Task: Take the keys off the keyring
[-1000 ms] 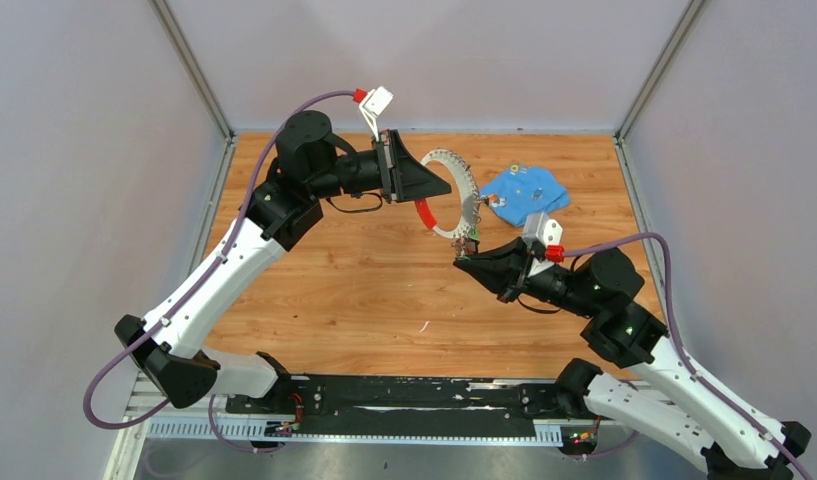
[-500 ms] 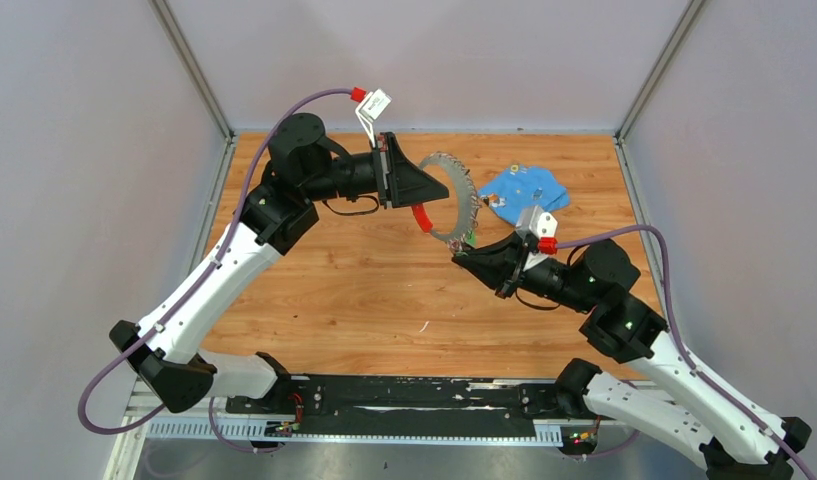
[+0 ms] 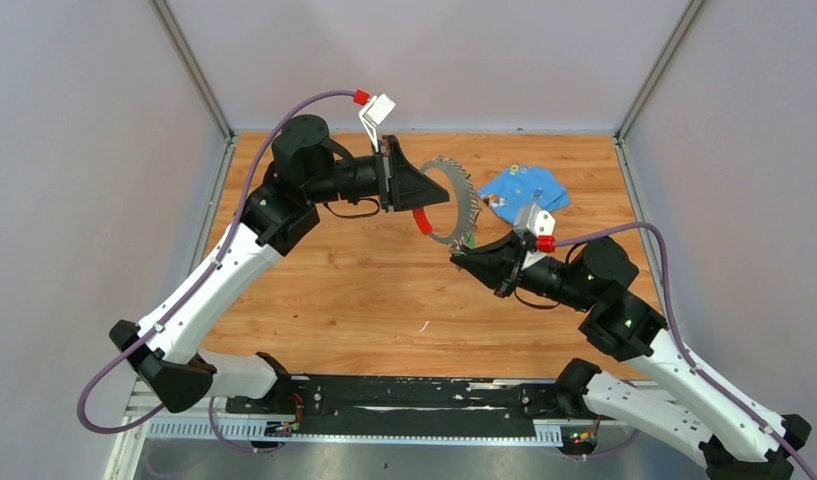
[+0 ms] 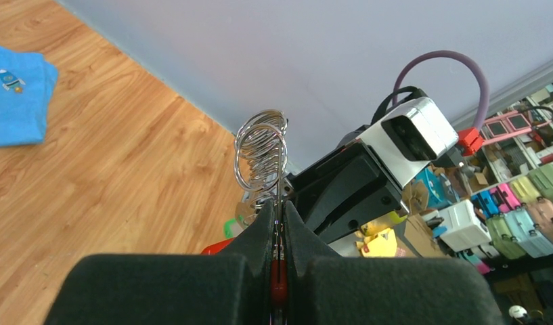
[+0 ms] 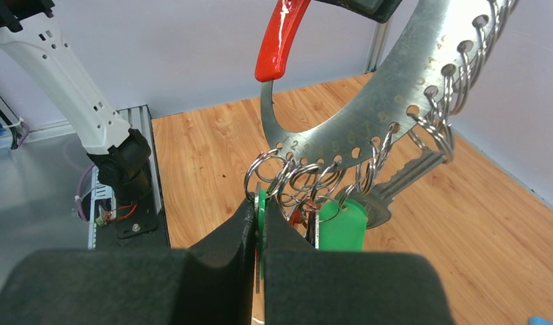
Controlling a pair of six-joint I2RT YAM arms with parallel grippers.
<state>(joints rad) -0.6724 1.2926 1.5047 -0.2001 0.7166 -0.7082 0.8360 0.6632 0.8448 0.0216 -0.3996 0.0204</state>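
Left hand (image 4: 278, 210) clamps the keyring (image 5: 368, 115); right hand (image 5: 257, 213) pinches a green key (image 5: 261, 198) beneath, probably best slid toward its open end.

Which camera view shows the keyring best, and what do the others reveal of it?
Right wrist: the keyring fills the frame, its punched numbered band, red sleeve and hanging keys clear. Top external shows it small, between the left gripper and right gripper. Left wrist sees it edge-on, mostly stacked rings.
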